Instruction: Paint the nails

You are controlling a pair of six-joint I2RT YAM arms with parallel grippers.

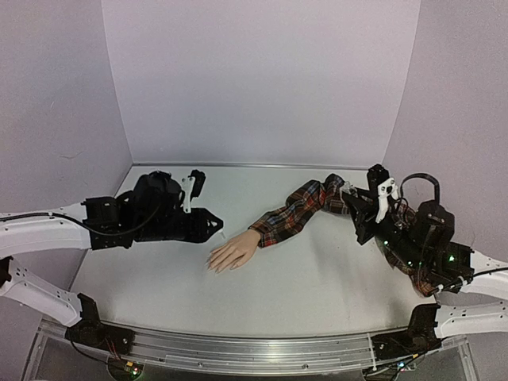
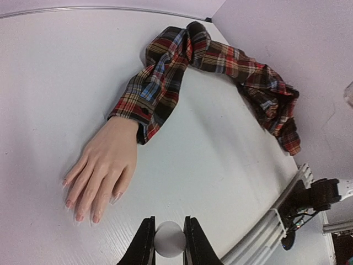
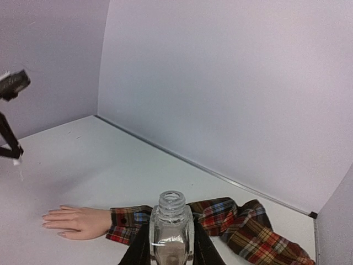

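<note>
While left gripper (image 2: 168, 234) clamps the white cap (image 2: 169, 243) and right gripper (image 3: 171, 249) the open bottle (image 3: 171, 221), nails (image 2: 79, 218), lower left, likely hard, slick: brush lightly, no grasp.

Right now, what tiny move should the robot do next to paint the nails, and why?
Probably lower the left gripper, shut on the round white cap, toward the nails of the pale flesh-coloured mannequin hand. The clear glass bottle in the right gripper is already uncapped, the hand lies flat on the table, and the cap hangs close beside it.
</note>
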